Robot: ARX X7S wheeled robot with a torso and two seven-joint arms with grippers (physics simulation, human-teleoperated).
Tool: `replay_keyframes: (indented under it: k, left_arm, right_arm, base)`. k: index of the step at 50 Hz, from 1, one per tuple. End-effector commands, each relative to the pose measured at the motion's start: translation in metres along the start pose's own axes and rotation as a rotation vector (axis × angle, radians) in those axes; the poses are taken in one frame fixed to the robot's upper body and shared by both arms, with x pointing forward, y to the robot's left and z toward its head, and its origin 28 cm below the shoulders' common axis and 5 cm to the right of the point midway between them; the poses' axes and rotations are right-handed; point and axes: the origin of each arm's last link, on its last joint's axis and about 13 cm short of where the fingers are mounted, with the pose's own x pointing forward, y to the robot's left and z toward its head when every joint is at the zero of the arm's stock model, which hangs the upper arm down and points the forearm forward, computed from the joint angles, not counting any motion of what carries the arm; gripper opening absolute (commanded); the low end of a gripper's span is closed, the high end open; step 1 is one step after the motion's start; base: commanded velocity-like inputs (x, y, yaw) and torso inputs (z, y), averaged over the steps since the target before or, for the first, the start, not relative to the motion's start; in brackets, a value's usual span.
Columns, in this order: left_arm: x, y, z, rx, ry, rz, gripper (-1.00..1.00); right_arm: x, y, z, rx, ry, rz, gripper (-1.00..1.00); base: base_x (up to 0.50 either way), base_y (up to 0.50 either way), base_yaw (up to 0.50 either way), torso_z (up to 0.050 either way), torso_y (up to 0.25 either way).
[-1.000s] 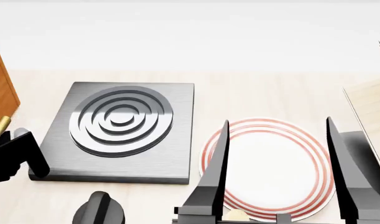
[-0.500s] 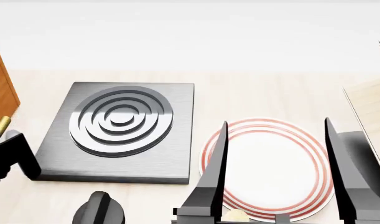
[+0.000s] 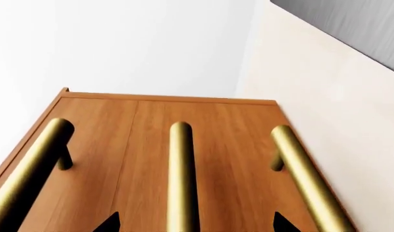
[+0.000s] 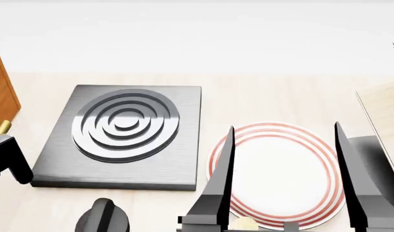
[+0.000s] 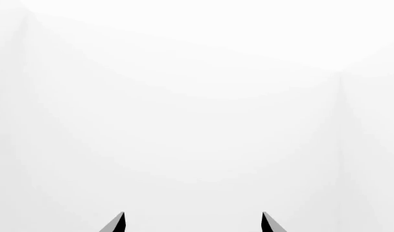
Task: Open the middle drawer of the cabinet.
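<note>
Your middle drawer (image 3: pixel 177 145) fills the left wrist view, its brass bar handle (image 3: pixel 181 179) running straight down the centre between the handles of the two neighbouring drawers; all three fronts sit flush on the cabinet (image 3: pixel 119 116), so nothing is open yet. Your left claw (image 3: pixel 195 223) is spread wide, its two dark tips either side of that centre handle and not touching it. In the head view the claw's black body (image 4: pixel 7 162) has slid further toward the left edge over the last second, closing on the cabinet (image 4: pixel 2 92) at the bench's (image 4: pixel 261 96) left end, so you look lined up to close on the bar next. Beside it, the grey stove plate (image 4: pixel 125 135) carries nothing, and the red-ringed plate (image 4: pixel 284 169) is bare too. Your right claw (image 4: pixel 284 193) hangs released over that plate, holding nothing.
</note>
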Motion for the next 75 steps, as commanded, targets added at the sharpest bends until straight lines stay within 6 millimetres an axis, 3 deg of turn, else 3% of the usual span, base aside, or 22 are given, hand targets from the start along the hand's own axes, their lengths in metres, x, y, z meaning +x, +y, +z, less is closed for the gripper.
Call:
replay_keyframes:
  k: [1,75]
  left_arm:
    - [0.001,0.0,-0.002,0.005,0.013,0.001,1.0]
    - [0.008,-0.002,-0.013,-0.017,0.103,0.042,1.0]
  right_arm:
    - [0.0,0.0,0.0,0.001,0.0,0.003,1.0]
    - [0.0,0.002,0.0,0.0,0.011,0.018,1.0]
  base:
    - [0.0,0.0,0.0,0.0,0.0]
    - [0.0,0.0,0.0,0.0,0.0]
